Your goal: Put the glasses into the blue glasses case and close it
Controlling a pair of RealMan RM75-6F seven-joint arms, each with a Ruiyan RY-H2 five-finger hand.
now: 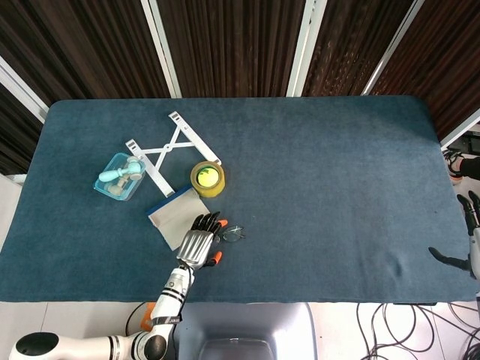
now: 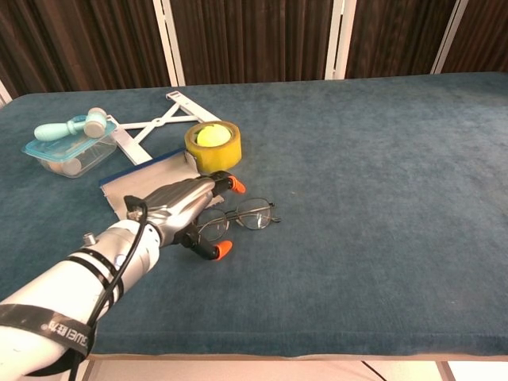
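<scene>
wire-rimmed glasses (image 2: 242, 216) just under the spread, empty left hand (image 2: 184, 211)

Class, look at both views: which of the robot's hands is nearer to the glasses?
The left. The left hand is over the left lens of the glasses; contact is unclear. The right hand sits far off at the table's right edge.

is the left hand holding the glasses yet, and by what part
Not visibly. The left hand sits over the left lens end of the glasses, fingers spread; no grip shows. The right hand holds nothing.
</scene>
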